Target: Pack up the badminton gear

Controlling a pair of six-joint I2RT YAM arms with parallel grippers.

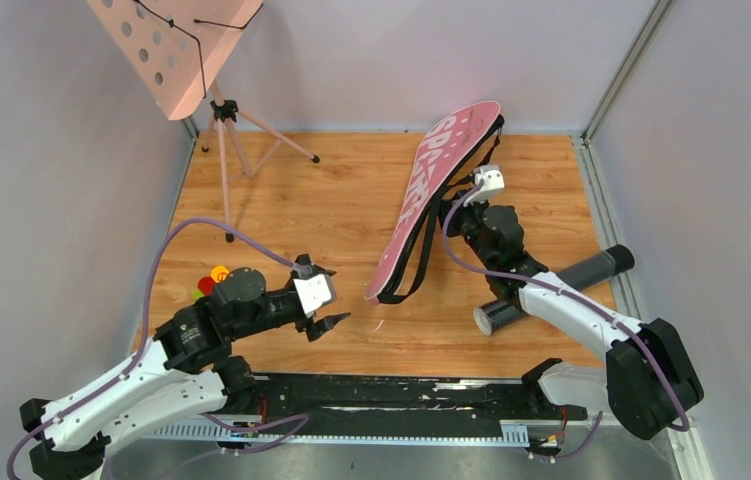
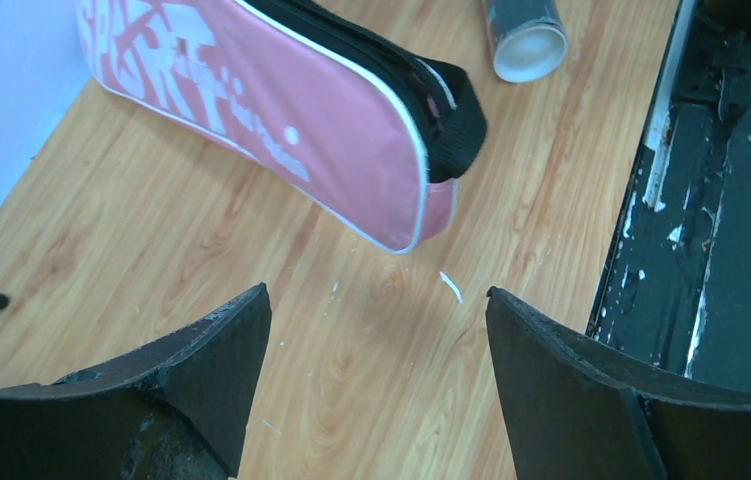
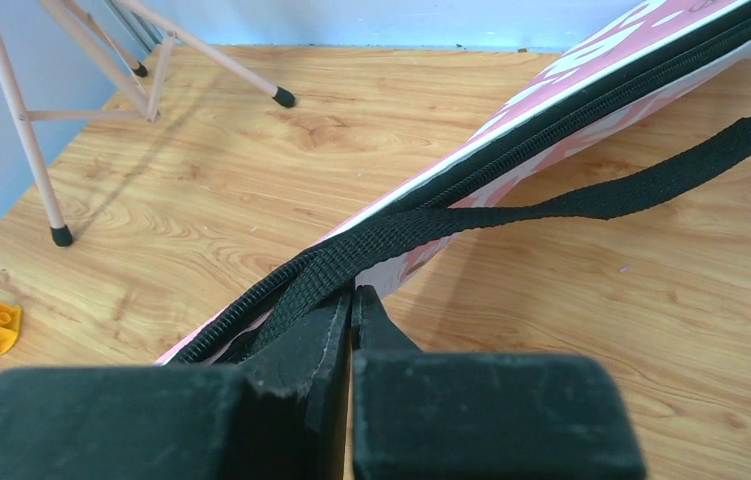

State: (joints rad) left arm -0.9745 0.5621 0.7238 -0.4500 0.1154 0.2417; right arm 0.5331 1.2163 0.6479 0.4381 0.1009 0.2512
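The long pink racket bag (image 1: 438, 180) lettered "SPORT" is held up slanted over the wooden table, its black strap (image 3: 571, 205) loose along its right side. My right gripper (image 1: 451, 212) is shut, and its tips (image 3: 355, 292) press against the bag's zipped edge under the strap. They pinch the bag or its strap. The black tube (image 1: 554, 285) lies on its side by the right arm, its white end (image 2: 529, 47) facing the left wrist view. My left gripper (image 1: 336, 297) hovers open and empty (image 2: 377, 292) over bare wood, short of the bag's near end (image 2: 281, 110).
A pink perforated music stand (image 1: 176, 50) on tripod legs (image 3: 26, 130) stands at the back left. Small red and yellow pieces (image 1: 213, 278) lie by the left arm. A black base strip (image 1: 401, 395) runs along the near edge. Grey walls close in the back, left and right.
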